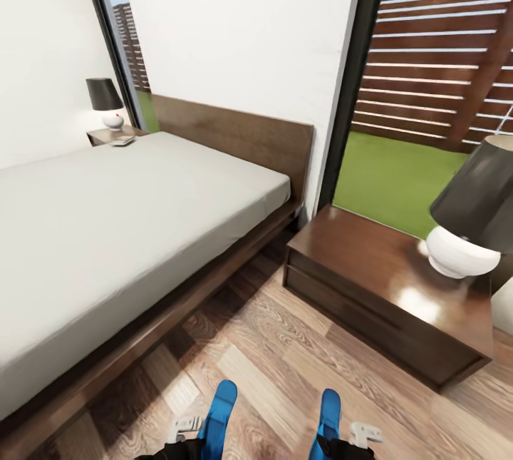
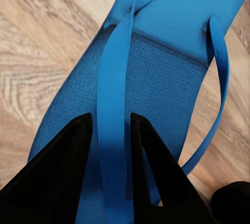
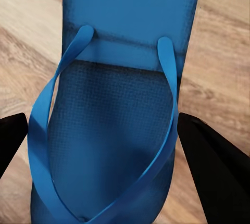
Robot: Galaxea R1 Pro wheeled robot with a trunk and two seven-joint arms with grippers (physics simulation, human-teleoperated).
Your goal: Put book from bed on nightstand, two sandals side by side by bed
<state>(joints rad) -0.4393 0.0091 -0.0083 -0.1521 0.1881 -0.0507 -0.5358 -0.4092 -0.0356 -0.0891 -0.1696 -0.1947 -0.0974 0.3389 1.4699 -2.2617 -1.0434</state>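
Two bright blue sandals are low in the head view, over the wood floor beside the bed. My left gripper is shut on a strap of the left sandal. My right gripper spans the right sandal across its width, with a finger pressed against each side. The near nightstand stands right of the bed. On the far nightstand lies a small flat pale thing, the book by its look. The mattress is bare.
A black-shaded lamp with a white base sits at the near nightstand's right end; a similar lamp stands on the far one. A strip of plank floor runs between bed and near nightstand. Tall windows flank the headboard.
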